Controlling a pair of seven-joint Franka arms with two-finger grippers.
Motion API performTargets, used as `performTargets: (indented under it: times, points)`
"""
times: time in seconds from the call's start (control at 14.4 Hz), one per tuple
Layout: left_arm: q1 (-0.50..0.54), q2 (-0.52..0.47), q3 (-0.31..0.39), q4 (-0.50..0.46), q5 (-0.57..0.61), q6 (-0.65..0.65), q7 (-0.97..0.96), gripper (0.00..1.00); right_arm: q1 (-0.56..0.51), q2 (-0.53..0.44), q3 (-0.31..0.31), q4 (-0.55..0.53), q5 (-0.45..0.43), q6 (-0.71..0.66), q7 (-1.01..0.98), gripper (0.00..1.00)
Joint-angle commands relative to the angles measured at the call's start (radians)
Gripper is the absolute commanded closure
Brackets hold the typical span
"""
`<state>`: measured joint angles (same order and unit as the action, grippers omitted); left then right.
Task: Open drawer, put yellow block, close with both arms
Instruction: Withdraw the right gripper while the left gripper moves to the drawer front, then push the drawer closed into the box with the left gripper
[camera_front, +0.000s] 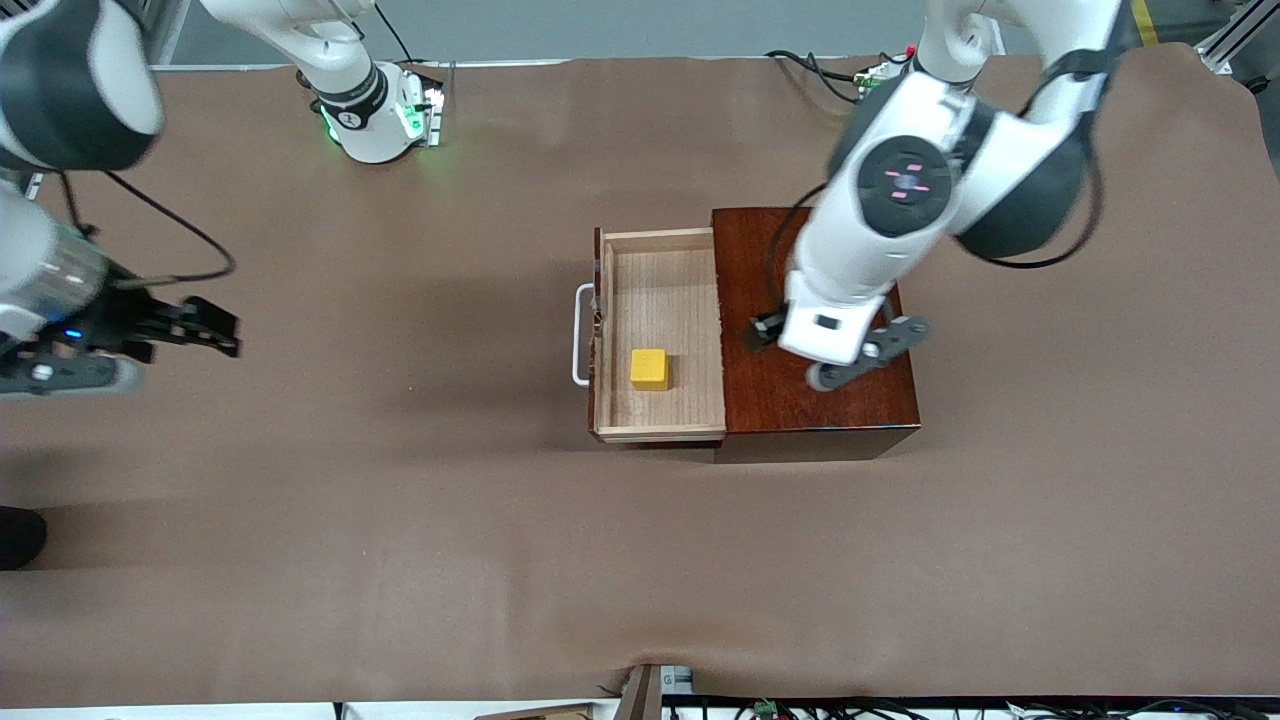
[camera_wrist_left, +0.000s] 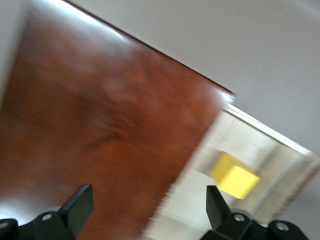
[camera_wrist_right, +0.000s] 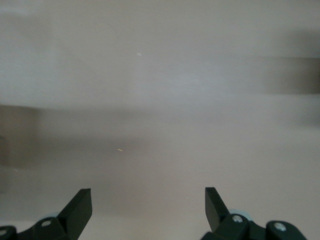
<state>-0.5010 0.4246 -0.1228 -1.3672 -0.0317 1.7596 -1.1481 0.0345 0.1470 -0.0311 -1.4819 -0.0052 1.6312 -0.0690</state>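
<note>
- The drawer (camera_front: 660, 335) stands pulled well out of the dark reddish-brown wooden box (camera_front: 815, 400), toward the right arm's end of the surface (camera_front: 400, 520); its pale-wood tray lies open from above on all four edges.
- The white U-shaped handle (camera_front: 581, 335) sticks out from the drawer's dark front, with bare brown surface before it.
- The yellow block (camera_front: 649, 368) sits flat on the tray floor, in the part of the drawer nearer the front camera and closer to the drawer's front than to the box. It touches no wall; open tray floor lies around it.
- The left gripper (camera_front: 835, 352) hangs over the top of the box, just beside the edge where the drawer comes out. Its fingers (camera_wrist_left: 77, 205) are spread apart and grasp nothing; in the left wrist view the box's edge shows between them, and the block beyond the right-hand finger's tip.
- The right gripper (camera_front: 205, 330) is over bare surface, well apart from the drawer's handle toward the right arm's end. Its fingers (camera_wrist_right: 80, 205) are released wide, nothing between them.
</note>
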Motion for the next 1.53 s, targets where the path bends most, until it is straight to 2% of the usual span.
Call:
performTargets:
  times: [0.0, 0.28, 0.63, 0.77, 0.91, 0.97, 1.25, 1.46]
  points:
    - [-0.089, 0.071, 0.011, 0.043, -0.002, 0.101, -0.199, 0.0, -0.071, -0.092, 0.023, -0.051, -0.016, -0.048, -0.058, 0.0]
    - [-0.214, 0.16, 0.02, 0.051, -0.002, 0.271, -0.549, 0.0, -0.082, -0.1, 0.023, -0.023, -0.013, -0.113, -0.054, 0.0]
    - [-0.258, 0.238, 0.023, 0.108, -0.002, 0.444, -0.937, 0.0, -0.079, -0.101, 0.025, -0.02, -0.012, -0.113, -0.044, 0.0]
    - [-0.272, 0.264, 0.041, 0.108, -0.001, 0.53, -1.162, 0.0, -0.077, -0.103, 0.025, -0.02, -0.012, -0.113, -0.031, 0.0]
    - [-0.312, 0.281, 0.084, 0.106, -0.002, 0.558, -1.341, 0.0, -0.079, -0.103, 0.025, -0.024, -0.01, -0.114, -0.026, 0.0]
    - [-0.338, 0.286, 0.103, 0.108, -0.002, 0.561, -1.382, 0.0, -0.076, -0.103, 0.025, -0.026, -0.012, -0.114, -0.026, 0.0]
    - [-0.373, 0.312, 0.098, 0.099, -0.007, 0.546, -1.384, 0.0, -0.076, -0.103, 0.026, -0.026, -0.007, -0.114, -0.015, 0.0]
    - [-0.376, 0.318, 0.097, 0.096, -0.002, 0.447, -1.291, 0.0, -0.074, -0.103, 0.026, -0.026, -0.007, -0.114, -0.015, 0.0]
